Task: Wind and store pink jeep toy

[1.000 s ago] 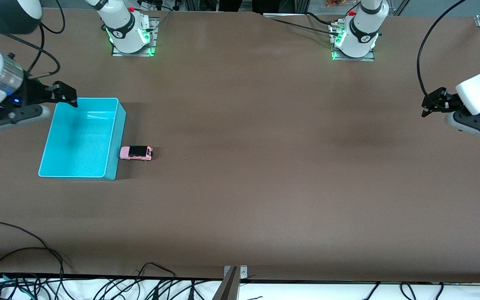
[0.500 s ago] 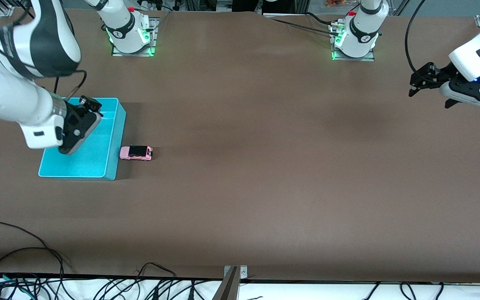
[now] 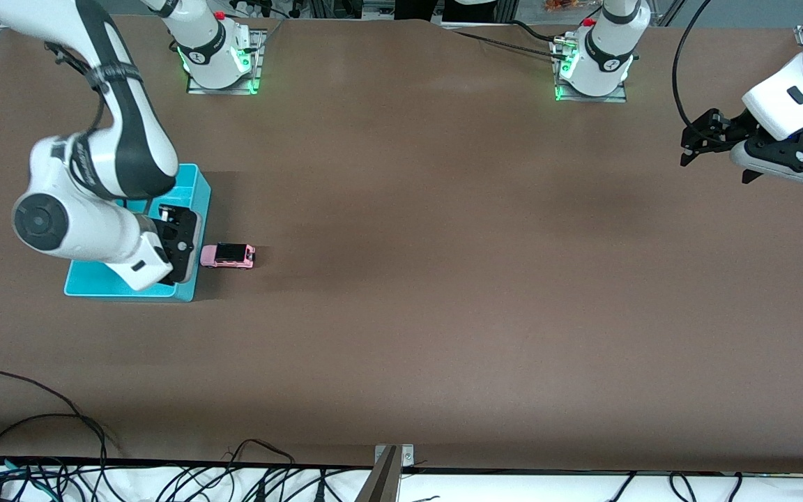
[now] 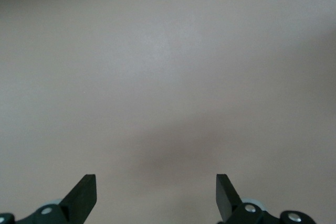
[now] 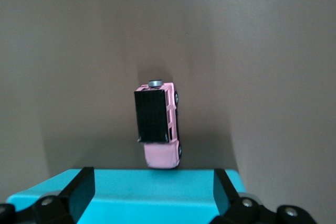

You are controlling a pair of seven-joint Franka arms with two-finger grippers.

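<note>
The pink jeep toy stands on the brown table right beside the cyan bin, on the side toward the left arm's end. In the right wrist view the jeep shows its black roof panel, just past the bin's wall. My right gripper hangs open and empty over the bin's wall next to the jeep; in its wrist view the gripper has its jaws wide apart. My left gripper is open and empty, held over bare table at the left arm's end.
The two arm bases stand along the table's edge farthest from the front camera. Cables lie along the nearest edge. A metal bracket sits at that edge's middle.
My right arm has swung from off the bin's end across the bin to its wall beside the jeep. My left gripper has shifted slightly toward the bases. The jeep has not moved.
</note>
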